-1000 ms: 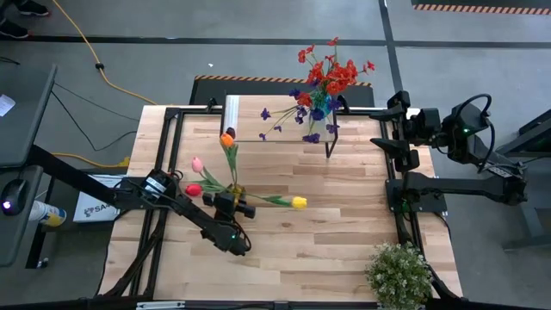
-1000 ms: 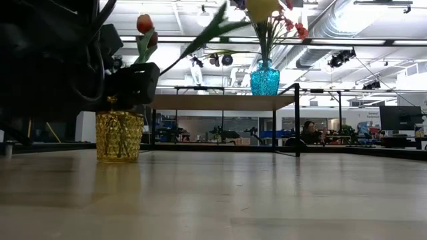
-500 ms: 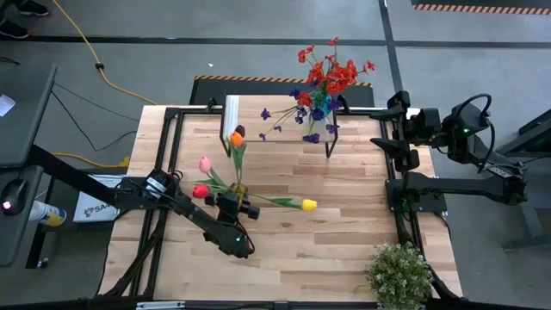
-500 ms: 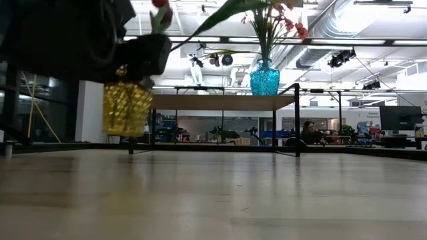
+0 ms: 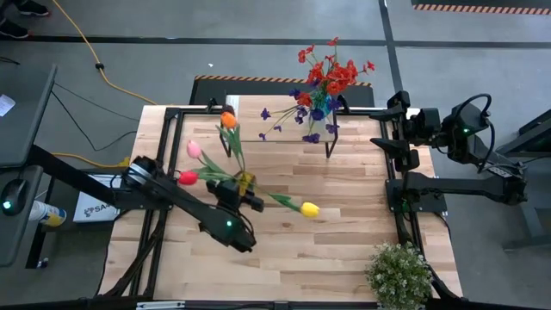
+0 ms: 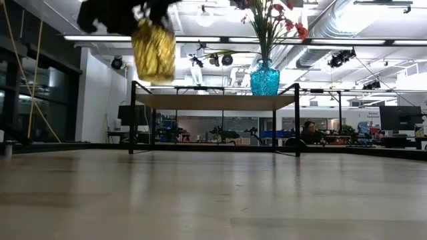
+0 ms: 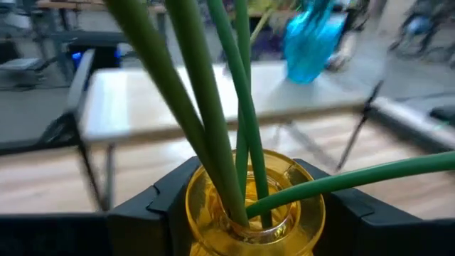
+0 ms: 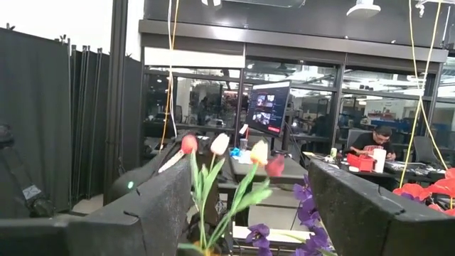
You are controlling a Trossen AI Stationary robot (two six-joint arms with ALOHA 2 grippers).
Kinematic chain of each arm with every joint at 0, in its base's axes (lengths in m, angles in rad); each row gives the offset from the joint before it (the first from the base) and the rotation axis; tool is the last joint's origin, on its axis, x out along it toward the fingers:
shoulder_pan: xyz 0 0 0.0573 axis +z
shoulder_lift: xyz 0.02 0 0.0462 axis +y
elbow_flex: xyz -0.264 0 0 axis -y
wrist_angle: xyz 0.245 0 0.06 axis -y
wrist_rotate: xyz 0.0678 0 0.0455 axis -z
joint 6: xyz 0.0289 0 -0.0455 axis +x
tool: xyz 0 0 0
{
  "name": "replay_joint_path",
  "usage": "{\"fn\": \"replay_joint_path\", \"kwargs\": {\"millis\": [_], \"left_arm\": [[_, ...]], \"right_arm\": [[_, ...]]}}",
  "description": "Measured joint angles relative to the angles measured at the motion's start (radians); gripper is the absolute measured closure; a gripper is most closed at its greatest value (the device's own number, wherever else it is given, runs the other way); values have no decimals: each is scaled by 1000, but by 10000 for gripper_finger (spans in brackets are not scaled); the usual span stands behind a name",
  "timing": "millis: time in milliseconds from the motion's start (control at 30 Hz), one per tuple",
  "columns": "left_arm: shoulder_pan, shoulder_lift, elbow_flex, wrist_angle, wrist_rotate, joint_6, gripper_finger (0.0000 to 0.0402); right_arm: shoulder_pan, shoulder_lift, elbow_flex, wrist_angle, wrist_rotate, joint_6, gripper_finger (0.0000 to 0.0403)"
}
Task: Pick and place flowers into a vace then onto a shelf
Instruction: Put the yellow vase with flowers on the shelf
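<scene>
A yellow glass vase (image 5: 245, 182) with orange, pink, red and yellow tulips (image 5: 227, 120) hangs in my left gripper (image 5: 242, 188), above the table's middle. In the low view the vase (image 6: 153, 47) floats higher than the shelf top (image 6: 213, 101), slightly tipped. The shelf (image 5: 310, 121) stands at the far edge and carries a blue vase (image 6: 265, 79) of red and purple sprays (image 5: 325, 82). My right gripper (image 5: 385, 127) waits open at the table's right side, beside the shelf. My left gripper pinches the yellow vase just below its rim (image 7: 206, 213), one finger (image 7: 153, 206) on each side of the neck. The fingers come level from the table's near left. The vase is lifted clear of the table, a little tilted, and the green stems (image 7: 213, 128) fan out of its mouth.
A bushy green potted plant (image 5: 399, 274) sits at the table's near right corner. Black frame rails (image 5: 164, 172) run along the left and right sides. Bare wood lies between the held vase and the shelf. A person sits far off in the room (image 8: 375, 146).
My left gripper has lifted the yellow vase off the table, from standing on the wood to well above shelf height. It has carried the vase toward the far edge and the shelf. The vase has tipped slightly and the tulips have swung with it.
</scene>
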Motion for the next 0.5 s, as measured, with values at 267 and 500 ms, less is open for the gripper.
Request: {"fn": "replay_joint_path", "kwargs": {"millis": [267, 500], "left_arm": [[18, -149, 121, -6, -73, 234, 166], [56, -226, 286, 3, -126, 486, 166]], "right_arm": [[0, 0, 0, 3, 0, 0, 130], [0, 0, 0, 3, 0, 1, 130]]}}
